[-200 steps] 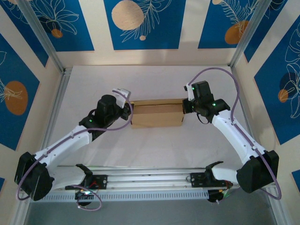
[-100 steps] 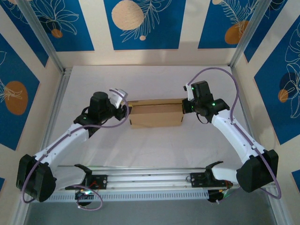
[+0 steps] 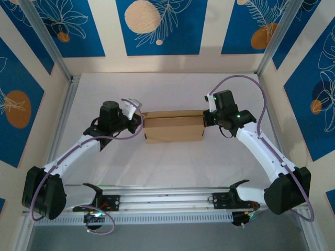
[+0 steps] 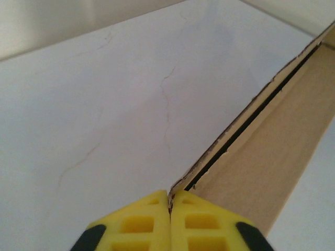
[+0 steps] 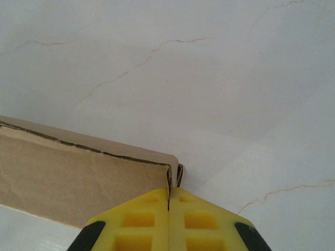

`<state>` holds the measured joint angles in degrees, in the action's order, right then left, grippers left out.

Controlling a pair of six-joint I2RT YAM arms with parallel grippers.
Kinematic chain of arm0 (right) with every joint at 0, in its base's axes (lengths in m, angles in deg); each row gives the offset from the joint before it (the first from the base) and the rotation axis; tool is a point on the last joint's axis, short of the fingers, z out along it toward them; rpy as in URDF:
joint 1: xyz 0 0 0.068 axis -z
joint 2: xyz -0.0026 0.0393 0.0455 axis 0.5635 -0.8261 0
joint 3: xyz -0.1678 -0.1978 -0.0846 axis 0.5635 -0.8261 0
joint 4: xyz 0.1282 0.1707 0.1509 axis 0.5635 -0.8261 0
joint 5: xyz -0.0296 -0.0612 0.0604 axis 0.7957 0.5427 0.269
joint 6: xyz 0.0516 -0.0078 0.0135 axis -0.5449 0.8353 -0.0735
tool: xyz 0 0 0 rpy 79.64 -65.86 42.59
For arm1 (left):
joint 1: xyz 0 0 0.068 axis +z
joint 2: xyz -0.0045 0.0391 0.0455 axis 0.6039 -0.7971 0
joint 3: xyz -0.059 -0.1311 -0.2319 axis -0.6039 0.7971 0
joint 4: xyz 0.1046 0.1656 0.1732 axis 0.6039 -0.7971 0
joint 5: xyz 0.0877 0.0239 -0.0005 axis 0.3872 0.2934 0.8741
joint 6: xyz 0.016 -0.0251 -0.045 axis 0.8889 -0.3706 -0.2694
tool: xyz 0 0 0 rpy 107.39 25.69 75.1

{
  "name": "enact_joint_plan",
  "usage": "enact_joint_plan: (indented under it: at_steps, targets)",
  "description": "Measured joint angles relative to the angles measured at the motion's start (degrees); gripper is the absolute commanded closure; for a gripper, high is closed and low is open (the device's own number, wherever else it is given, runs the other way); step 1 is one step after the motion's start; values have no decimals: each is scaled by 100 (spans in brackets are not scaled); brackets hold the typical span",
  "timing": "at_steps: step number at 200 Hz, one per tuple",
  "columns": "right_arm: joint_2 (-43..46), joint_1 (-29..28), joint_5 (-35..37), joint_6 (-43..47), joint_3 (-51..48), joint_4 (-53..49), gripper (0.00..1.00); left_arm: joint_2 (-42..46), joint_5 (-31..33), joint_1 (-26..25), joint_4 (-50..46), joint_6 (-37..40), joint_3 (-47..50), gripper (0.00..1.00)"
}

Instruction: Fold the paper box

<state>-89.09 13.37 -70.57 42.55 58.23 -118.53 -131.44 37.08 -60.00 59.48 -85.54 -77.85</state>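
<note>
Paper box point(image 3: 174, 127) sat mid-counter point(image 3: 172, 162), a bit toward 12 o'clock, long side running 9 to 3, looked folded into a shallow brown block. Left pincer point(image 3: 140, 121) was at the box's 9 o'clock end. In the left wrist view its yellow fingers point(image 4: 138, 225) were pressed together, pinching a thin cardboard edge at the corner. Right pincer point(image 3: 205, 119) was at the 3 o'clock end. In the right wrist view its fingers were clamped the same way on the box's corner, with the double cardboard layer caught between them.
</note>
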Motion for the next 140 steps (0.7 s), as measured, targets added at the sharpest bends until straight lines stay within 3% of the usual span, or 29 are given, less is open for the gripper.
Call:
enact_joint_plan:
  at_steps: [49, 140]
  targets:
    - [2, -155, 131, -197, 15, -35, 99, -39, 254, -96, 28, -901, -35, 100]
    - [2, -195, 302, -566, 15, -61, 99, -310, 2050, -883, -339, -2188, -474, 100]
